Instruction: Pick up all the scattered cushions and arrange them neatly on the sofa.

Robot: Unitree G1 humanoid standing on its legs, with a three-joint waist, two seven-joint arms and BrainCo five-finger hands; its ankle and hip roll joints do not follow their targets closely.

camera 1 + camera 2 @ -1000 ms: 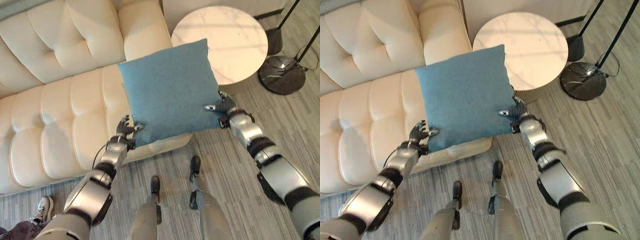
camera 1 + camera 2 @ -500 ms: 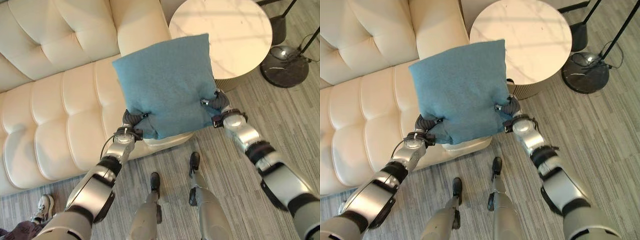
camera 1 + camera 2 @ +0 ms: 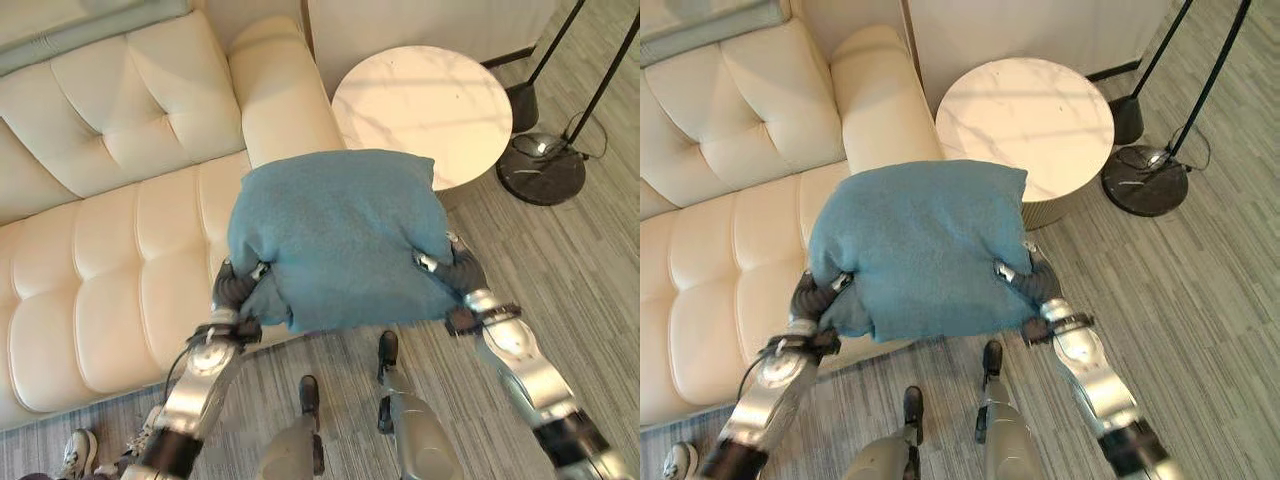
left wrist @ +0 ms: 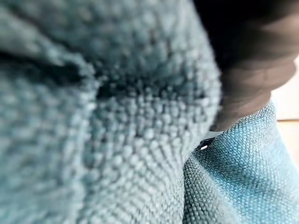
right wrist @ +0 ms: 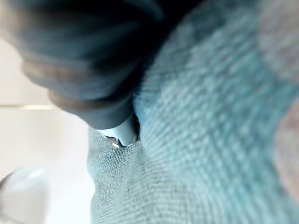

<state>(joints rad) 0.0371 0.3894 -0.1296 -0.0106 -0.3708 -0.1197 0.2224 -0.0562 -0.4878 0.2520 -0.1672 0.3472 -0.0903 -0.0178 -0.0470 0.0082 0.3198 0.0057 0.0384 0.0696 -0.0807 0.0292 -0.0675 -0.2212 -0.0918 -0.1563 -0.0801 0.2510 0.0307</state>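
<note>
A blue cushion (image 3: pixel 340 235) hangs in the air over the front edge of the cream tufted sofa (image 3: pixel 110 240), near its right armrest. It lies fairly flat and droops over both hands. My left hand (image 3: pixel 236 288) grips its lower left corner, with the thumb on top of the fabric. On the lower right corner my right hand (image 3: pixel 456 272) holds it the same way. The left wrist view has the blue cushion's weave (image 4: pixel 117 140) pressed against the hand's dark cover (image 4: pixel 247 70). Blue fabric (image 5: pixel 210 121) also lies against the dark cover (image 5: pixel 88 60) in the right wrist view.
A round marble-topped side table (image 3: pixel 420 95) stands right of the sofa's armrest. Two black floor-stand bases (image 3: pixel 545 165) with thin poles sit on the grey wood floor at the far right. A person's shoe (image 3: pixel 72 456) shows at the lower left.
The cushion has tipped from upright to nearly flat and now sags over both hands. Both hands sit higher and nearer to me. The camera has shifted too.
</note>
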